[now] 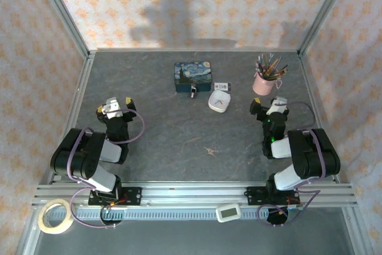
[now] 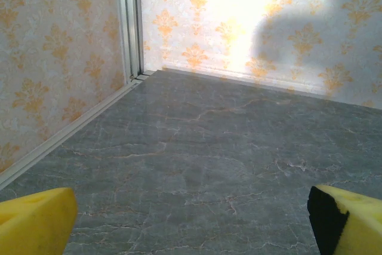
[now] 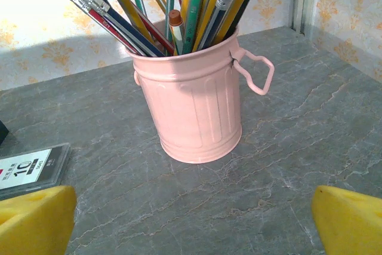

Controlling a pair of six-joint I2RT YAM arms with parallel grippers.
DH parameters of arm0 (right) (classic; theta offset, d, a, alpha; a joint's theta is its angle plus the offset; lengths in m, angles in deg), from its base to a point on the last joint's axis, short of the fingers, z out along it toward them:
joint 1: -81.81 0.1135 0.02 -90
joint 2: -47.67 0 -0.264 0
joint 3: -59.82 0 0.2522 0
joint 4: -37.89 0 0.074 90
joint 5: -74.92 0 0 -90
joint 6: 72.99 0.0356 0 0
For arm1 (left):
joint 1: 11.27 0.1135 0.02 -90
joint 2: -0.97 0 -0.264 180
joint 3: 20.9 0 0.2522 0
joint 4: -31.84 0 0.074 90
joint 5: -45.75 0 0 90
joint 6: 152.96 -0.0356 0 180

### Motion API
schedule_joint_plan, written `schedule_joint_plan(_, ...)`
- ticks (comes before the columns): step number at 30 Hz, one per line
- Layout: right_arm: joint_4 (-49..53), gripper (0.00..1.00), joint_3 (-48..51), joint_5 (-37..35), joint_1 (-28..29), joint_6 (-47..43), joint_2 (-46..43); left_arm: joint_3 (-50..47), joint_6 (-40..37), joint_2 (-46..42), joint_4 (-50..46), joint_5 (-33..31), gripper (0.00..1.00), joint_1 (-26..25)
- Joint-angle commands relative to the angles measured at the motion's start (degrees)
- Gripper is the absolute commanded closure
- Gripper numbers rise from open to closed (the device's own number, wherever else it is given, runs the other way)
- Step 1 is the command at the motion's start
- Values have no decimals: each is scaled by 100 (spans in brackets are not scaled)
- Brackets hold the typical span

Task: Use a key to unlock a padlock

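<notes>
Both the left end effector point(image 1: 116, 107) and the right end effector point(image 1: 268, 106) stand wide and empty, so I think the reach to the tiny padlock point(image 1: 193, 92), hanging from the latch on the front of the blue tin point(image 1: 193, 74), must come down straight and centred.

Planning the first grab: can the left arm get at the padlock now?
Probably yes: bare table lies between the open left gripper and the padlock, on the front of the blue tin.

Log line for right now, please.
left gripper open | right gripper open, facing pink pencil cup | padlock on front of blue tin, untouched
</notes>
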Motion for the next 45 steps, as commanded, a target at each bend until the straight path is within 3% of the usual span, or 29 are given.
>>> schedule_joint_plan(1,-209,0,-106,-70,-40,-103,25,101,-43,76,258,-109,0,61)
schedule_joint_plan(23,-200,0,-115,-50,-50,-101,34,122,-7,76,208,-68,1,97)
schedule_joint_plan(26,-171,0,-133,0,-72,-91,42,206,127,11,-148,375,1,302)
schedule_joint_plan(29,-203,2,-106,-36,-56,-115,2,185,102,28,-61,372,1,300)
schedule_joint_plan(32,-64,5,-117,-216,96,-265,-212,386,94,-391,-804,391,2,295)
schedule_joint_plan(35,473,5,-235,-733,441,-495,-669,756,107,-1043,-1936,327,6,296)
schedule_joint_plan(38,1345,5,-618,-1222,801,-608,-1170,834,361,-1558,-2144,255,7,273)
schedule_joint_plan(41,2700,4,-1314,-1148,917,-102,-1517,1060,783,-1904,-2563,464,7,211)
schedule_joint_plan(45,4100,2,-2223,-432,1181,811,-1526,1639,1350,-1910,-3461,818,7,-112)
